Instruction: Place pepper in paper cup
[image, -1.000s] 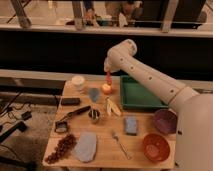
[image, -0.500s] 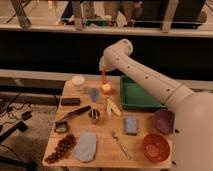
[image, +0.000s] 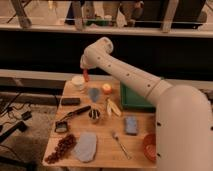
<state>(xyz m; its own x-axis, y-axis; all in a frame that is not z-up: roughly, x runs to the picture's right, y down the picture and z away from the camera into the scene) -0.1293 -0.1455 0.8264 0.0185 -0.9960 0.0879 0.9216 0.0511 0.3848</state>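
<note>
Camera view: far-left, my gripper (image: 85, 66) is pinching slim red-orange pepper (image: 86, 75) by its top, beside round white paper cup (image: 77, 82); judging it light, firm, slick.

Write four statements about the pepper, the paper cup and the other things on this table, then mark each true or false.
1. The tool grips the pepper in the air. True.
2. The pepper is inside the paper cup. False: it hangs close by the cup, outside it.
3. The banana lies in the green tray. False: it lies on the wooden table, beside the tray.
4. The grapes sit at a near corner of the table. True.
</note>
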